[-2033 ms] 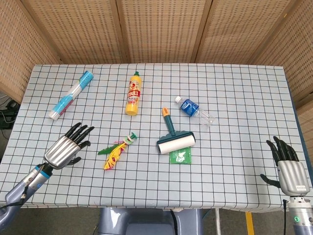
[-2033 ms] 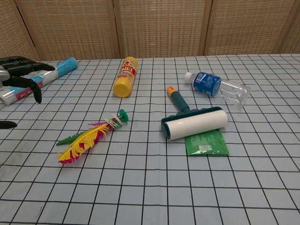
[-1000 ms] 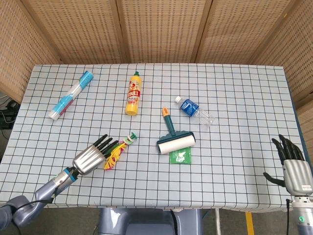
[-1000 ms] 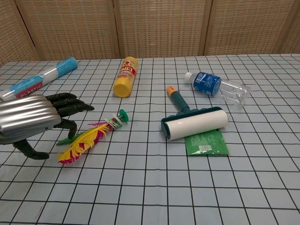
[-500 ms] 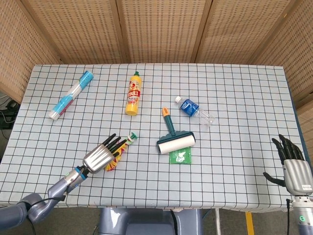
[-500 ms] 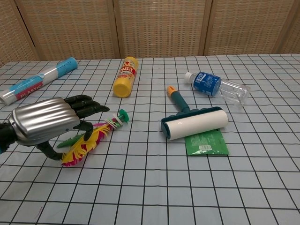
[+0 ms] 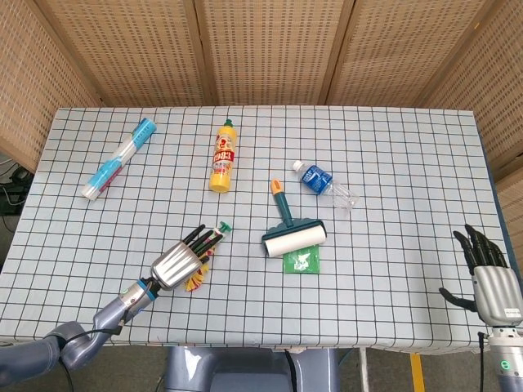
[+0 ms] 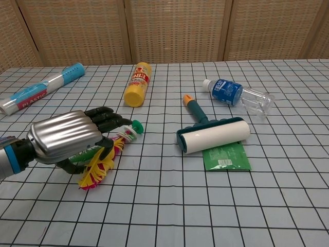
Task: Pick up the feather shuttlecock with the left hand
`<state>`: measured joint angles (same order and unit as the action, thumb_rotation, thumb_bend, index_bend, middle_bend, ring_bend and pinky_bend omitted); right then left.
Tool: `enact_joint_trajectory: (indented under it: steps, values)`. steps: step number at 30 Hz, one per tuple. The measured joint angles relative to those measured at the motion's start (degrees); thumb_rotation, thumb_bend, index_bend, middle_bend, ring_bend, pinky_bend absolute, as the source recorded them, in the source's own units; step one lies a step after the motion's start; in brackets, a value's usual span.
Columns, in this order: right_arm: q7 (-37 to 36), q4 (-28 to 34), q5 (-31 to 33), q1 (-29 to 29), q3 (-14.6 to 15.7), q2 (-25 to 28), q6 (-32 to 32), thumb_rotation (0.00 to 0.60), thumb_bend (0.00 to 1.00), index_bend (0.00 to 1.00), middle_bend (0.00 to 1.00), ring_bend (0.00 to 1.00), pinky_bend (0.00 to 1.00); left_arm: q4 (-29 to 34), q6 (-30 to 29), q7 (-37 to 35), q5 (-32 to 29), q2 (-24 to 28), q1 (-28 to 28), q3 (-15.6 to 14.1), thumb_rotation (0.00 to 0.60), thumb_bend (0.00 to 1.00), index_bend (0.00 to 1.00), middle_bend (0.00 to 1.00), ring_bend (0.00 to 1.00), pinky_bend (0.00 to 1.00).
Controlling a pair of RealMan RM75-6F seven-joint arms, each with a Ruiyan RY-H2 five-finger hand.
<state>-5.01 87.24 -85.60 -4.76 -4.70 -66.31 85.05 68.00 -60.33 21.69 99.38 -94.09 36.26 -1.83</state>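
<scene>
The feather shuttlecock (image 8: 95,173) lies on the checked tablecloth, yellow and pink feathers toward me, green base (image 8: 135,125) pointing away. My left hand (image 8: 67,136) lies right over it, dark fingers stretched along it toward the base and the thumb curved at its near side; the feathers stick out below the palm. In the head view the left hand (image 7: 176,263) covers most of the shuttlecock (image 7: 195,282). Whether the fingers press on it I cannot tell. My right hand (image 7: 489,282) hangs at the table's right front corner, fingers apart, holding nothing.
A lint roller (image 8: 213,135) lies right of the shuttlecock with a green packet (image 8: 226,157) under it. Further back are a yellow bottle (image 8: 138,85), a water bottle (image 8: 236,95) and a roll of plastic wrap.
My left hand has travelled from the left side of the table rightward onto the shuttlecock. The feathers have swung a little to the right under it. The right hand barely moved.
</scene>
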Motion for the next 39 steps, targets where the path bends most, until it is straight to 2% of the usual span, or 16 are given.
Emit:
enact_joint_trajectory:
  steps: [3,19,31,39]
  values:
    - [-0.1,0.0,0.0,0.0,0.0,0.1,0.1,0.6,0.1,0.1,0.0,0.0,0.16,-0.7,-0.7,0.0,0.2,-0.7,0.1,-0.1,0.6,0.41,0.6,0.0,0.0,0.0]
    - [-0.3,0.1,-0.1,0.0,0.1,0.2,0.0,0.6,0.1,0.1,0.0,0.0,0.16,-2.0,-4.7,-1.5,0.6,-0.3,-0.2,-0.7,0.6,0.42,0.67,0.01,0.0,0.0]
    - [-0.4,0.3,-0.4,0.1,0.1,0.3,0.4,0.6,0.1,0.1,0.0,0.0,0.16,6.2,-10.9,-3.3,1.0,7.6,-0.7,1.2,0.6,0.42,0.68,0.02,0.0,0.0]
    - [-0.3,0.4,-0.4,0.2,0.1,0.4,0.5,0.6,0.1,0.1,0.0,0.0,0.16,11.0,-11.9,-7.5,-1.7,12.3,-1.6,2.5,0.6,0.42,0.68,0.02,0.0,0.0]
